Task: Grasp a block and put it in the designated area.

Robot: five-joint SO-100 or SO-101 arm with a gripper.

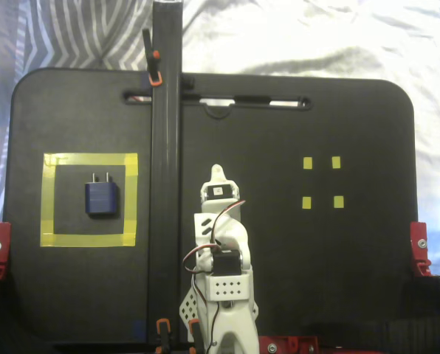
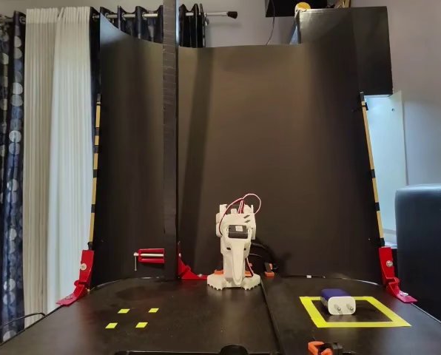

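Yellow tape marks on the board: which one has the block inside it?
The large yellow tape square, left of the arm in the top-down fixed view, encloses the block. The four tiny yellow squares on the right hold nothing.

We see a black tabletop (image 1: 338, 280) carrying a yellow-taped square (image 1: 90, 159) with a blue block (image 1: 102, 198) lying inside it, four small yellow tape marks (image 1: 322, 182), and the white arm's base (image 2: 234, 279).

No legible text, label, brand, number or sign is found in either fixed view. A small pale sticker on the arm (image 1: 217, 190) shows dark marks too blurred to read; the block (image 1: 101, 198) carries no readable marking.
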